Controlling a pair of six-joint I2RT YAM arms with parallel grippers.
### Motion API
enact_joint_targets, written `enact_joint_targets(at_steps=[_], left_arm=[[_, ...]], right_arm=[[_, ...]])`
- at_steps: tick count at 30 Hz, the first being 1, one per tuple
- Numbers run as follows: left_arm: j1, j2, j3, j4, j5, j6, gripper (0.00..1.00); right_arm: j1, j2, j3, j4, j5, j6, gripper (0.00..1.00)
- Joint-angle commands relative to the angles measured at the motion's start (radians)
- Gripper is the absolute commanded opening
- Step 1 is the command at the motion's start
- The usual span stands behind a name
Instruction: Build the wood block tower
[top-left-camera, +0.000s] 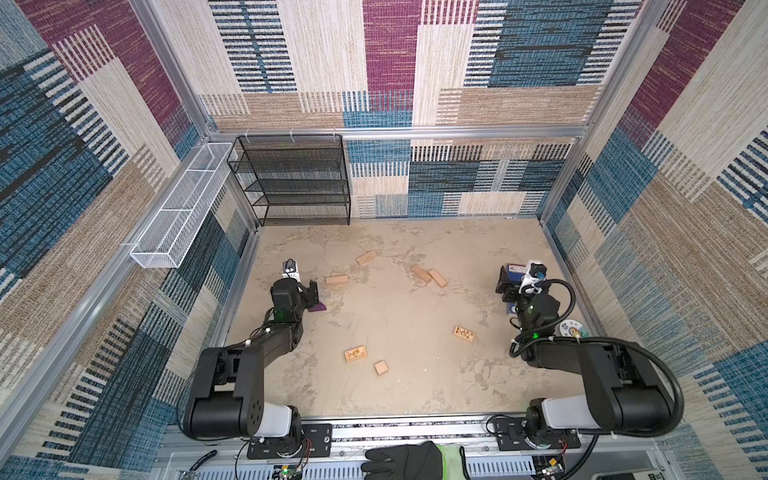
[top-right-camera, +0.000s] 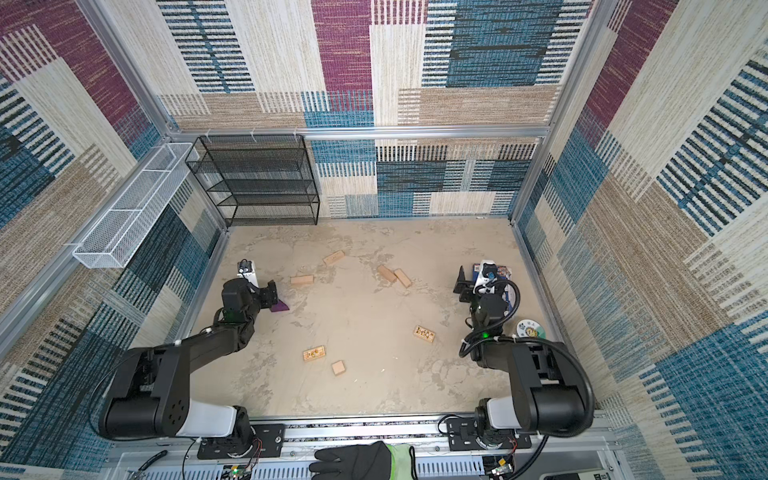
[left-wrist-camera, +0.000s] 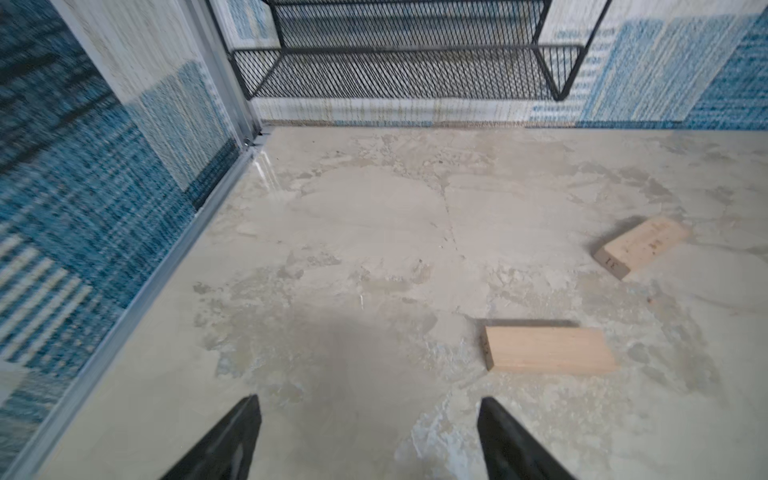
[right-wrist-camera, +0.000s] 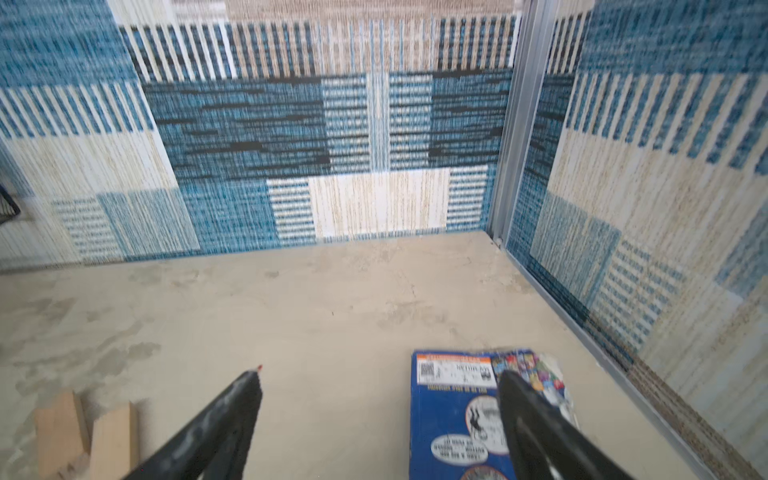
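Seven pale wood blocks (top-left-camera: 366, 257) and a purple wedge (top-left-camera: 319, 308) lie scattered flat on the counter (top-left-camera: 395, 395). No tower stands yet, so we judge the build has not begun.

Our left hand (left-wrist-camera: 370, 436) hangs spread with nothing between its fingers. The wedge sits right beside it, partly hidden by it in both top views, and a plain brick (left-wrist-camera: 548, 350) lies just ahead. Our right hand (right-wrist-camera: 380, 399) is spread and empty too, with one finger over the blue booklet (right-wrist-camera: 453, 415).

We see three ways this could go wrong:
- **Wedge:** It is the piece closest to the left hand, yet it belongs on top. A careless descent could knock it away.
- **Touching bricks:** Two bricks (top-left-camera: 429, 276) lie against each other, so closing on one may drag or tip its neighbour.
- **Booklet:** The right hand could snag it if it drops where it is.

Later, crosswise layers on so narrow a base will likely topple if any brick lands off-centre.
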Motion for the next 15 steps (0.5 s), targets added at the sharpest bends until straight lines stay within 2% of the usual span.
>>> enact_joint_targets(at_steps=[1, 4, 6, 7, 8, 9, 10, 13, 15], left_arm=[[0.001, -0.096, 0.062, -0.212, -0.084, -0.056, 0.84], [0.001, -0.168, 0.164, -0.387, -0.027, -0.099, 0.75], [0.000, -0.197, 0.234, -0.473, 0.068, -0.122, 0.72], [-0.002, -0.202, 0.263, -0.504, 0.105, -0.134, 0.73], [-0.004, -0.203, 0.305, -0.558, 0.130, -0.145, 0.82], [-0.005, -0.195, 0.344, -0.620, 0.134, -0.152, 0.87], [-0.006, -0.180, 0.405, -0.704, 0.127, -0.157, 0.88], [-0.006, -0.111, 0.559, -0.910, 0.103, -0.147, 0.87], [-0.004, -0.067, 0.649, -1.014, 0.135, -0.144, 0.84]], right_arm=[[0.002, -0.093, 0.040, -0.237, -0.022, 0.092, 0.90], [0.002, -0.150, 0.065, -0.266, -0.178, 0.167, 0.85], [0.003, -0.142, 0.129, -0.325, -0.288, 0.218, 0.82], [0.006, -0.129, 0.161, -0.357, -0.333, 0.233, 0.80], [0.013, -0.108, 0.203, -0.394, -0.372, 0.247, 0.78], [0.022, -0.090, 0.237, -0.423, -0.401, 0.252, 0.75], [0.039, -0.068, 0.277, -0.461, -0.426, 0.251, 0.73], [0.123, -0.009, 0.398, -0.600, -0.441, 0.172, 0.69], [0.190, 0.030, 0.471, -0.681, -0.431, 0.108, 0.69]])
